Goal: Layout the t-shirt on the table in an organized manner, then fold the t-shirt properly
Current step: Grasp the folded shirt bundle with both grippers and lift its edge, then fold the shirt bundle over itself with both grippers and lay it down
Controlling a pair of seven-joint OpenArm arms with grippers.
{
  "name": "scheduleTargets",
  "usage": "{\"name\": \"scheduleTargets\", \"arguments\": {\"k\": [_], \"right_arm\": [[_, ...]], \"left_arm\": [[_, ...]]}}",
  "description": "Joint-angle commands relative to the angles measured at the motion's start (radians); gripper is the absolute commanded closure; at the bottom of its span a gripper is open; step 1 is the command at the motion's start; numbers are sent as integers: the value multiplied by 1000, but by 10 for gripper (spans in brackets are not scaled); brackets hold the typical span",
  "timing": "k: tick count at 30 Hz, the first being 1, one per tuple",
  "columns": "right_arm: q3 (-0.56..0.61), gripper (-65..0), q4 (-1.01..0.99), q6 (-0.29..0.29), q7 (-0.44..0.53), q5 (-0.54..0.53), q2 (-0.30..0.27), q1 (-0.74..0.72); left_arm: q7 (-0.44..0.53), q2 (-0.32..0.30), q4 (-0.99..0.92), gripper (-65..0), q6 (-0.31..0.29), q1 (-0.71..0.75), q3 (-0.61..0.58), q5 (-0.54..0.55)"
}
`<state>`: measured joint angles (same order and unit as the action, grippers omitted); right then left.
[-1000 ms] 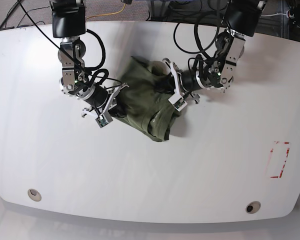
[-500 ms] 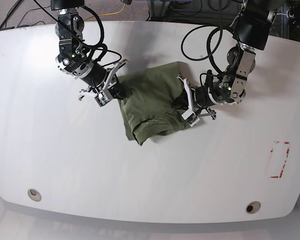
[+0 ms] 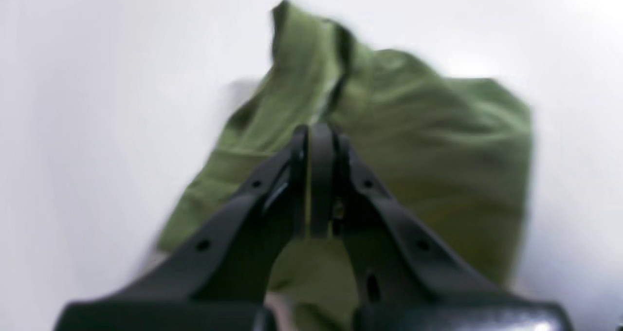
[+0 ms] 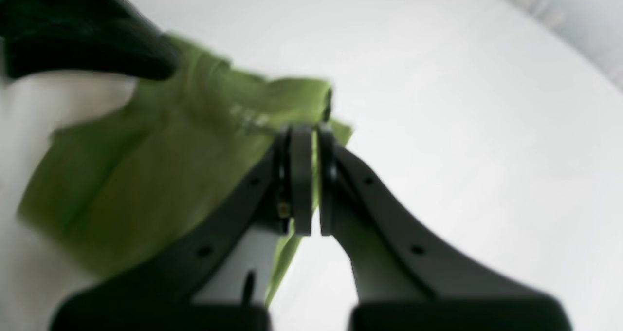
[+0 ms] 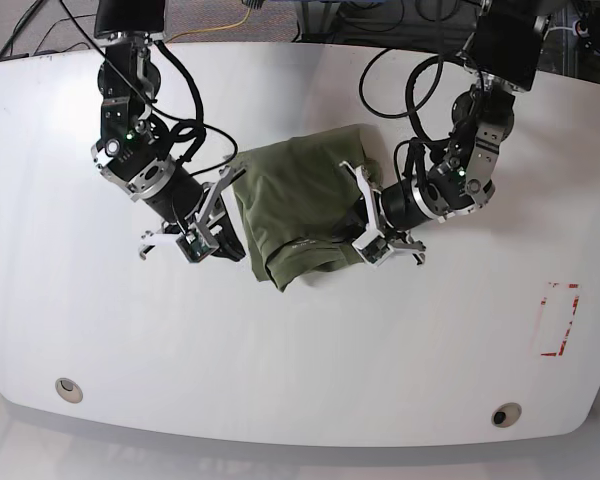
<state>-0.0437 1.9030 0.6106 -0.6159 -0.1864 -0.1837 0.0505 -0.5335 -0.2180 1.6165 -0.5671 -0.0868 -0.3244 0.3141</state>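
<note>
The plain olive-green cotton t-shirt (image 5: pixel 302 215) is lying bunched mid-way across the glossy white table (image 5: pixel 300 350), so the laying-out step is under way. The left gripper (image 3: pixel 316 141) and right gripper (image 4: pixel 302 141) are each raised clear of it, jaws together. Next, I judge, they need to be taking hold of it to spread it flat.
</note>
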Motion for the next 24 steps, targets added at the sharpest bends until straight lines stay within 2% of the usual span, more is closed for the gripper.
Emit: {"name": "scheduleTargets", "arguments": {"k": [1,5,11,17,24], "right_arm": [[11,-17,-26,5,14,-9,29,-51],[49,-17,-112,5,14,-11,34,-107],[123,-16,-242,1,41,-18,36,-154],[153,-14,-388,-1,181,-12,36,-153],[153,-14,-518,1,274,-11,33,-126]], "left_arm": [[11,29,32,0,26,-11,-3,10],[11,56,31,0,60,12,-12,9],[11,76,3,0,75,37,-52,-33],[13,90,-65,0,75,68,-65,-85],[14,88,-157,0,72,74,-57,-92]]}}
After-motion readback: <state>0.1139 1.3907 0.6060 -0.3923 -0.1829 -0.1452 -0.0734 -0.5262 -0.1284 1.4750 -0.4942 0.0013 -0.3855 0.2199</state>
